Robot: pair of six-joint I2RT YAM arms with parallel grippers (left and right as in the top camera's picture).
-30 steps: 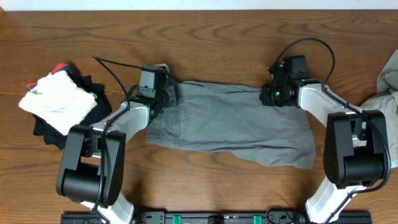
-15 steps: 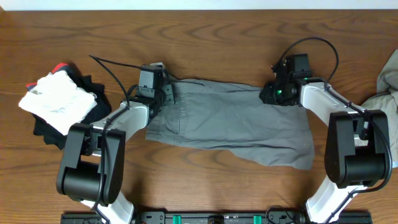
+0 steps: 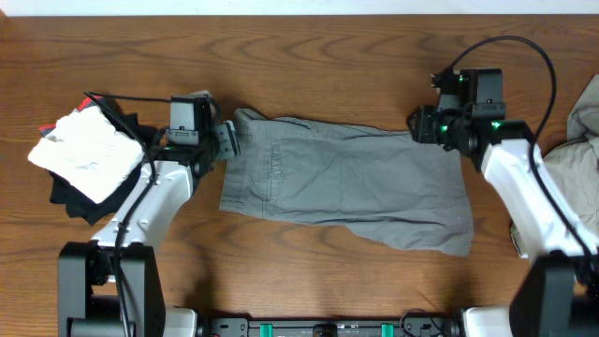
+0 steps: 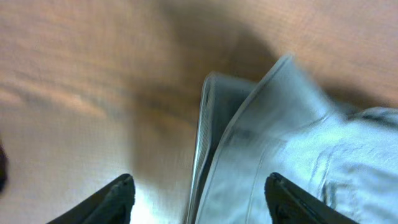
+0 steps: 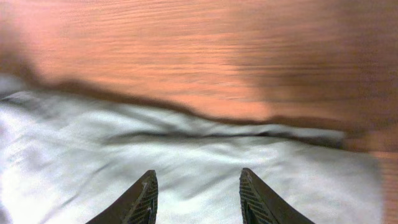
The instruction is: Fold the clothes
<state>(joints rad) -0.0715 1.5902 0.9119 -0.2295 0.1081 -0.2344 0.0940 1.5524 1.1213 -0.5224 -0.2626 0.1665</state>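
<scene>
The grey shorts [image 3: 346, 192] lie flat in the middle of the desk [image 3: 309, 56], waistband toward the left edge and leg hems toward the right. I see them already folded in half. I judge this garment has had its first fold, and further folds on it may still be to do.

My left end effector [image 3: 225, 139] sits just off the waistband's far corner. Its fingers stand wide apart, and the cloth edge runs between them unpinched. My right end effector [image 3: 418, 124] hovers over the far hem corner, also parted and holding nothing.

By the left edge is a pile [image 3: 89, 154] with a white piece on top of dark ones and a bit of red showing. I take these for finished items, though the pile looks loose rather than neat. At the right edge a beige garment [image 3: 576, 159] lies crumpled and partly out of view, so it is probably waiting its turn. Overall, the job seems to be somewhere in its middle stretch.

The desk is brown wood grain, otherwise bare around the shorts. Past the far edge I see only a pale strip — nothing more of the room shows.
</scene>
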